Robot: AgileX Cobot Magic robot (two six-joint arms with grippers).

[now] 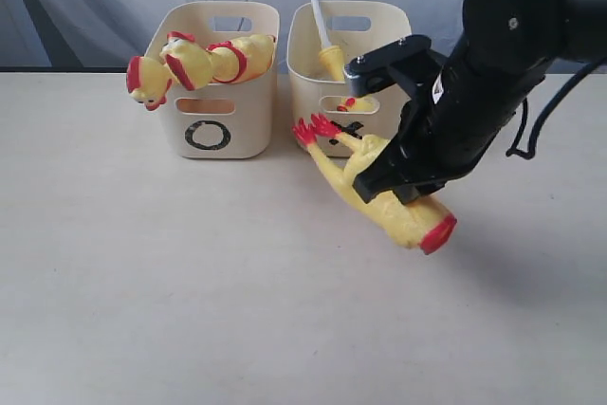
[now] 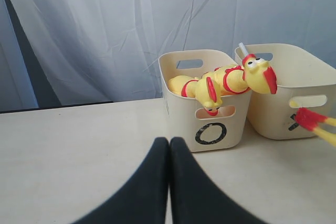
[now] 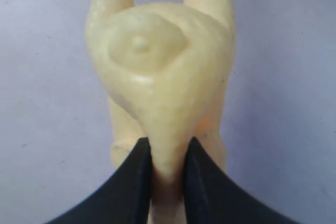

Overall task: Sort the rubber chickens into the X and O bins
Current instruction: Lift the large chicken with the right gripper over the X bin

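**The right arm is holding the headless chicken just in front of the X bin**

The right gripper is clamping its black fingers on the headless body. The body is hanging slantwise over the table, apparently clear of it, with its red feet pointing at the X bin and covering most of the mark. It is looking soft and bulging between the jaws, pale yellow with a red collar at the low end. I'd judge the carry step is under way: the next move is calling for a lift over the rim and a release beside the head-on-a-stick piece already inside. Two whole chickens are draping over the O bin. The left gripper is hanging closed and empty, facing that bin.
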